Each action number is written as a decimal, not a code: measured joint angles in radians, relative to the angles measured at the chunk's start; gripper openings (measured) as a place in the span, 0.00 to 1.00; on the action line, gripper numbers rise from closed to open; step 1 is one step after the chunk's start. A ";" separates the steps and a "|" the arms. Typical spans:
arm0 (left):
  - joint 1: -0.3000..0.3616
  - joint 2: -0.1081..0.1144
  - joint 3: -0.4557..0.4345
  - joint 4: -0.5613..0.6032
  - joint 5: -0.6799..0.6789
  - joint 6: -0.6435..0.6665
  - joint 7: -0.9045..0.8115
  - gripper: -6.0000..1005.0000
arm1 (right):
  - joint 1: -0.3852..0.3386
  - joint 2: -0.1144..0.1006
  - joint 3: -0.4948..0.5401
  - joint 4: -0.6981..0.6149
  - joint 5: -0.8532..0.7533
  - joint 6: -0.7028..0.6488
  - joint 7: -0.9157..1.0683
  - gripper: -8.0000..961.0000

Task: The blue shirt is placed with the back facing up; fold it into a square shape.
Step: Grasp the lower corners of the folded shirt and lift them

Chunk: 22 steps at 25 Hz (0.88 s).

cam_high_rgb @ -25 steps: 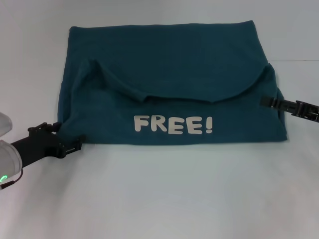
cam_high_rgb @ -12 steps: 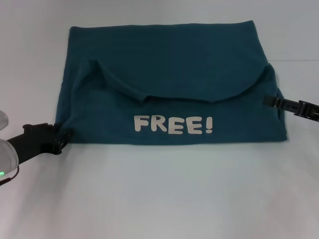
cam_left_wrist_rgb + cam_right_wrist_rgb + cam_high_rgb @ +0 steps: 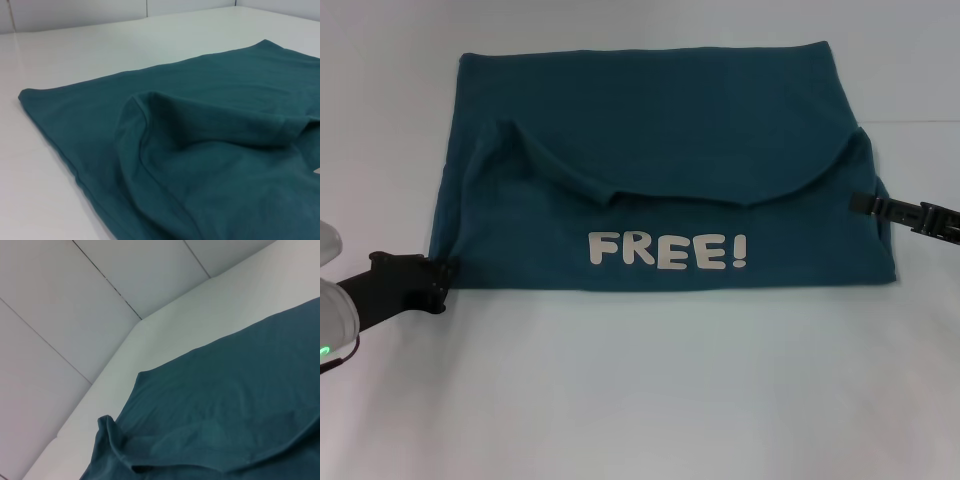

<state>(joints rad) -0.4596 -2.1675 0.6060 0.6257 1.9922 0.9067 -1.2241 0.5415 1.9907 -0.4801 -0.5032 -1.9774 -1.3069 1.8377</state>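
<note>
The blue shirt (image 3: 650, 110) lies flat on the white table, its near part folded up over the back so the white letters "FREE!" (image 3: 668, 250) face up. A curved fold edge runs across its middle. My left gripper (image 3: 442, 275) sits at the shirt's near left corner, nearly shut, pinching the cloth. At the shirt's right edge, about halfway up, is my right gripper (image 3: 856, 203). The left wrist view shows the blue shirt (image 3: 210, 150) with a raised fold. In the right wrist view the shirt (image 3: 225, 405) lies flat with a rumpled corner.
The white table (image 3: 640, 400) spreads in front of the shirt and on both sides of it. A pale panelled wall (image 3: 75, 315) stands behind the table's far edge.
My left gripper has closed on the cloth at the shirt's near left corner. The right gripper has slid slightly outward. The shirt has not moved.
</note>
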 joint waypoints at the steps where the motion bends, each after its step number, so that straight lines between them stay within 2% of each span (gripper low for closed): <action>1: 0.001 0.000 0.000 0.002 0.000 0.000 0.000 0.04 | 0.000 0.000 0.000 0.000 0.000 0.000 0.000 0.76; 5: 0.010 0.000 0.000 0.023 0.001 0.013 -0.018 0.03 | 0.000 -0.011 -0.014 0.003 -0.023 0.001 0.006 0.76; 11: 0.036 0.001 0.000 0.060 0.020 0.060 -0.059 0.02 | 0.003 -0.032 -0.019 -0.005 -0.139 0.037 0.105 0.75; 19: 0.054 0.002 -0.005 0.072 0.028 0.075 -0.075 0.03 | 0.013 -0.034 -0.023 -0.014 -0.194 0.066 0.140 0.74; 22: 0.054 0.002 -0.003 0.072 0.028 0.075 -0.077 0.03 | 0.021 -0.028 -0.036 -0.009 -0.214 0.100 0.156 0.73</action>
<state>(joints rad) -0.4053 -2.1660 0.6032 0.6980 2.0202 0.9818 -1.3011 0.5622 1.9630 -0.5165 -0.5124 -2.1919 -1.2067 1.9932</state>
